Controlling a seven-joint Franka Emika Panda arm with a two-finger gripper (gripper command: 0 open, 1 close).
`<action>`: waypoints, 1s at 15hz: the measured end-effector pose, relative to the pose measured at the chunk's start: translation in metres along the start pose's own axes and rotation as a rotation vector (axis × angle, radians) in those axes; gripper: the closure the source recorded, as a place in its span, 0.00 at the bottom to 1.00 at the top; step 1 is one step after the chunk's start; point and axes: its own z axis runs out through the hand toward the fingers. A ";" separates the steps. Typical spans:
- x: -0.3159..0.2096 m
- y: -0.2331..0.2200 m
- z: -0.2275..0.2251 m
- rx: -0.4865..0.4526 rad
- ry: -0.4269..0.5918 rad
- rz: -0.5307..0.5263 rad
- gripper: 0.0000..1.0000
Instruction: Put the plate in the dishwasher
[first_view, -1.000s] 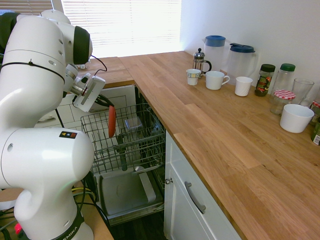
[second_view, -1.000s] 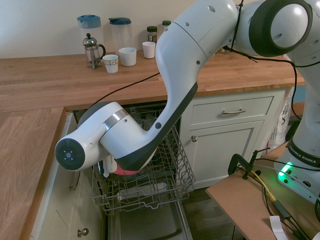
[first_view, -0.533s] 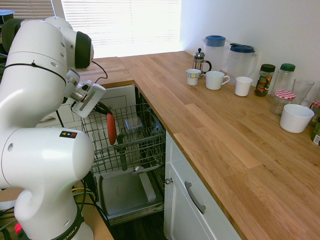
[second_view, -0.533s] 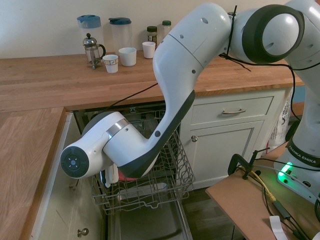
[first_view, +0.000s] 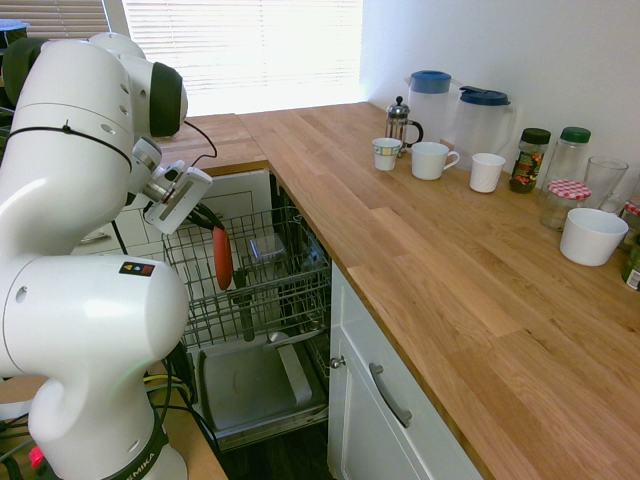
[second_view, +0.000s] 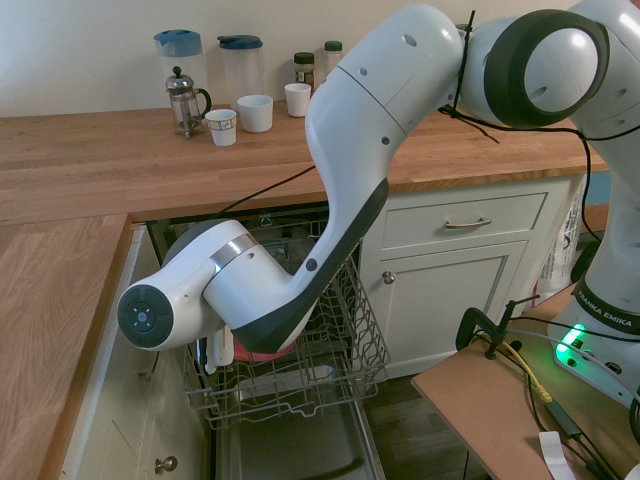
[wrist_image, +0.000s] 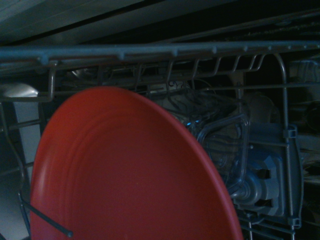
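Plate (first_view: 222, 260) upright, pinched at twelve o'clock (first exterior view) by closed tool (first_view: 216, 222), presumably for slotting into dishwasher rack (second_view: 292, 408).

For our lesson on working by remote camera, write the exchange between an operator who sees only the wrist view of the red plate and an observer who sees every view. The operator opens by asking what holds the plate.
Operator: My view shows the red plate among rack wires, but what is holding it?
Observer: The gripper has the plate by its upper edge.
Operator: And what lies below the rack?
Observer: The dishwasher's lowered door, its inner panel facing up.
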 end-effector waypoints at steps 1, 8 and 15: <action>0.001 0.000 0.001 0.005 -0.003 0.007 0.00; 0.010 0.005 -0.007 0.023 -0.007 0.046 0.00; 0.024 0.034 -0.053 0.080 -0.042 0.150 0.00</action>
